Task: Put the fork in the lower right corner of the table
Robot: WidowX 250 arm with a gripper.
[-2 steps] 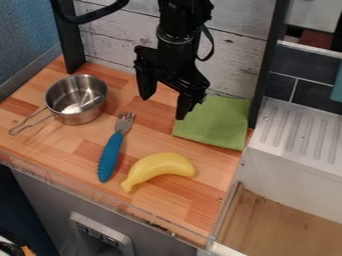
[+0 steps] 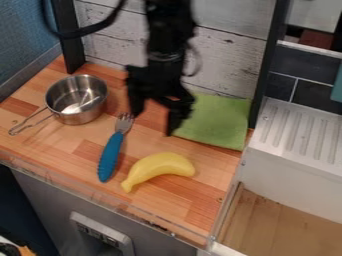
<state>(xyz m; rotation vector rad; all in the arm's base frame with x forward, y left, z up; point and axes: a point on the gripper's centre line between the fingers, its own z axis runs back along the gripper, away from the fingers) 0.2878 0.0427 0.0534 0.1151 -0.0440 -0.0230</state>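
My gripper (image 2: 153, 124) hangs above the back middle of the wooden table (image 2: 194, 200), its two fingers spread wide with nothing between them. The left finger is close to the tines of the fork (image 2: 111, 152). That fork has a blue handle and metal tines, and lies left of the middle with its tines toward the back wall. The right finger overlaps the left edge of the green cloth in the view.
A yellow banana (image 2: 159, 168) lies right of the fork's handle. The metal pot (image 2: 77, 100) stands at the back left, handle toward the left edge. A green cloth (image 2: 217, 122) is at the back right, beside a white drying rack (image 2: 300, 130).
My gripper has moved left and a little down in the view, closer to the fork's tines. Fork, banana, pot and cloth have stayed where they were.
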